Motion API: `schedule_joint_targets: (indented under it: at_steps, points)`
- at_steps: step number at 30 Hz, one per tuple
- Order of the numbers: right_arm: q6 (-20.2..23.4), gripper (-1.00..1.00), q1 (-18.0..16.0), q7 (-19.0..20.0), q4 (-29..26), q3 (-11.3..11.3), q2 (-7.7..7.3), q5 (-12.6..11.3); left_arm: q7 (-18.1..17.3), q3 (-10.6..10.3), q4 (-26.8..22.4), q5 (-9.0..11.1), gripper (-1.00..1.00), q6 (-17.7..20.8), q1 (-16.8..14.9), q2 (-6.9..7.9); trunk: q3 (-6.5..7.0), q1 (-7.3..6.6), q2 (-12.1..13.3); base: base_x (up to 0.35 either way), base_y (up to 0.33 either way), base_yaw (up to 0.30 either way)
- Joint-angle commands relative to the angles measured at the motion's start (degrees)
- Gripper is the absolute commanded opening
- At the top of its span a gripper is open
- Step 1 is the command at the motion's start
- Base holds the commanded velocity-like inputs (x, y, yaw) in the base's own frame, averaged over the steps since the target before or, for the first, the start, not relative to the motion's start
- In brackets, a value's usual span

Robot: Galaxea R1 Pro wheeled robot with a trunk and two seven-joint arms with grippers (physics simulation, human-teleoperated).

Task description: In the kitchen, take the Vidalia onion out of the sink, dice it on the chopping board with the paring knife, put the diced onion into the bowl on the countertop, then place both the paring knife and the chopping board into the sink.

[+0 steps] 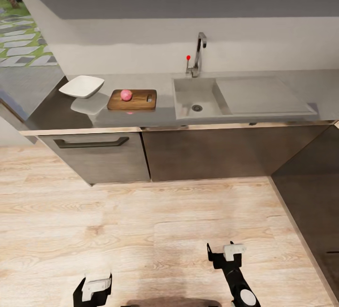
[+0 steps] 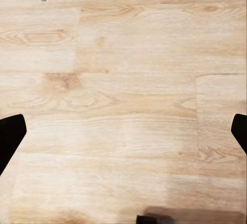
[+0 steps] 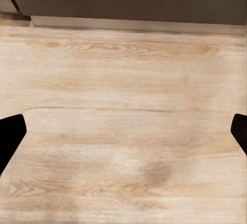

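**Onion on the board, knife still to be found**

Nearest the camera, the black left gripper (image 1: 92,289) and black right gripper (image 1: 226,254) are being held low over the pale wood-plank floor (image 1: 155,231), both spread wide and carrying nothing. Well beyond them, a round pink onion (image 1: 126,94) is resting on the brown wood-grain chopping board (image 1: 132,100), between the shallow white bowl (image 1: 82,86) and the grey steel sink (image 1: 200,97) on the grey countertop (image 1: 56,114). Dicing is judged next; the counter must be approached and the knife located.

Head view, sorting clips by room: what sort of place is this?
Most likely a home kitchen: a grey steel sink with a chrome tap, a glossy grey countertop over cabinets, and a brown wooden chopping board.
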Motion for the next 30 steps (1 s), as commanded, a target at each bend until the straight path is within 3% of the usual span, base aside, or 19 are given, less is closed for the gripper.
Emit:
schedule_joint_targets:
  at_steps: [1,5,6,8,22,30]
  points:
    - [-0.52,1.0,-0.03,-0.42,-0.09,0.22,-0.14,0.02,-0.03,-0.05,0.2,0.23,1.0,0.54,-0.08,-0.05,-0.07,0.02,-0.08,0.0,0.0,0.0]
    - [-1.69,1.0,-0.03,-0.42,-0.95,0.23,-0.99,0.03,-0.02,0.05,0.18,0.28,1.0,1.67,-0.07,-0.08,-0.07,0.02,-0.08,0.0,0.0,0.0]
    - [-2.01,1.0,-0.03,-0.53,-1.63,0.18,-2.51,0.02,-0.01,0.1,0.17,0.28,1.0,1.97,-0.07,-0.08,-0.07,0.02,-0.08,0.0,0.0,0.0]
    - [-2.01,1.0,-0.03,-0.63,-2.06,0.17,-3.21,0.02,0.01,0.12,0.17,0.32,1.0,2.06,-0.06,-0.08,-0.07,0.02,-0.08,0.0,0.0,0.0]
    - [-1.73,1.0,-0.03,-2.34,-4.94,0.69,-3.18,0.06,0.04,0.13,0.17,0.38,1.0,2.9,-0.06,-0.08,0.5,0.02,-0.08,0.005,-0.013,-0.122]
    - [-1.73,1.0,-0.03,-2.35,-4.97,0.68,-3.17,1.51,0.07,0.13,0.17,0.38,1.0,2.91,-0.06,-0.09,0.99,0.02,-0.08,0.119,-0.138,-0.18]
